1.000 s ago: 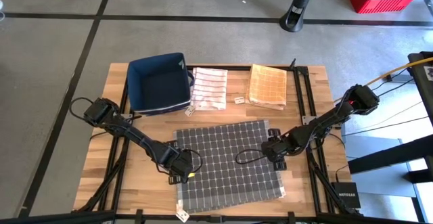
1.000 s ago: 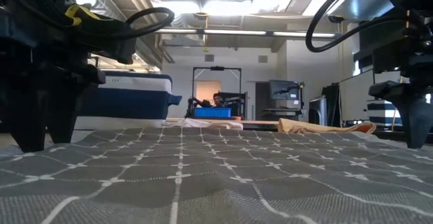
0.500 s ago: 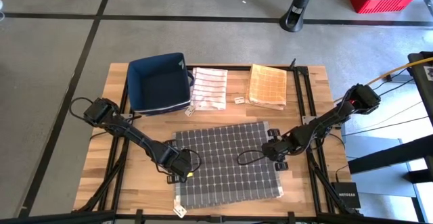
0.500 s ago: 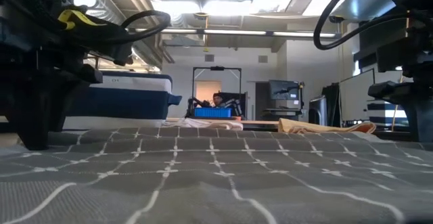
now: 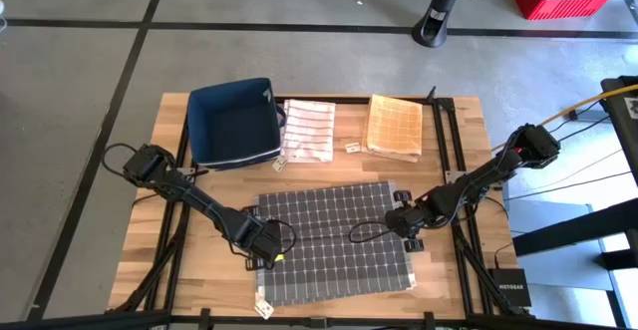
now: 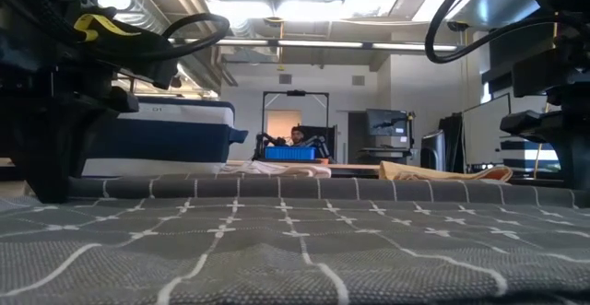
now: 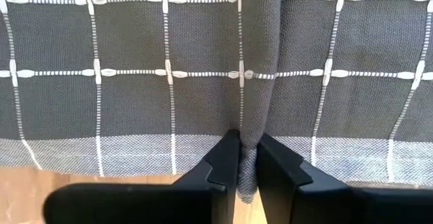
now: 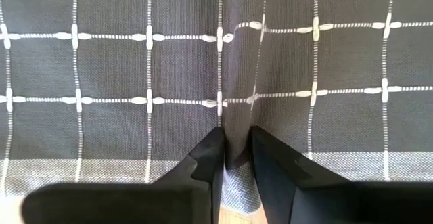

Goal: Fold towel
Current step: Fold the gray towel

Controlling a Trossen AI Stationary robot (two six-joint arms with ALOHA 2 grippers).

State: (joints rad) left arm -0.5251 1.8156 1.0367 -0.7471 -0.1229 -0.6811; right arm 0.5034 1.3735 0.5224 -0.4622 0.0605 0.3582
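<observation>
A grey towel point(image 5: 334, 240) with a white grid lies spread flat on the wooden table's near half. My left gripper point(image 5: 267, 253) stands at the towel's left edge and is shut on a pinched-up ridge of cloth point(image 7: 248, 143). My right gripper point(image 5: 404, 225) stands at the towel's right edge, shut on a similar ridge point(image 8: 237, 136). In the low view a low crease point(image 6: 295, 187) runs across the towel between the two grippers. My left gripper pinches a narrow raised fold of the towel point(image 7: 250, 116) at its left border between its two fingers, coming from above and pointing down. The fold runs away from the fingers into the cloth. The rest of the towel lies on the table. My right gripper pinches a narrow raised fold point(image 8: 235, 116) at the towel's right border band between its two fingers, from above, pointing down. The cloth on both sides of the fold lies flat on the table.
At the back of the table stand a navy bin point(image 5: 234, 123), a folded white striped towel point(image 5: 307, 129) and a folded orange towel point(image 5: 395, 126). Black frame rails point(image 5: 446, 141) run along the table's sides. Bare wood shows to the left and right of the grey towel.
Both grippers have shut on the towel's side edges, each gathering a ridge of cloth between its fingers. A crease has risen across the towel between them, and its near and far parts have drawn slightly together.
</observation>
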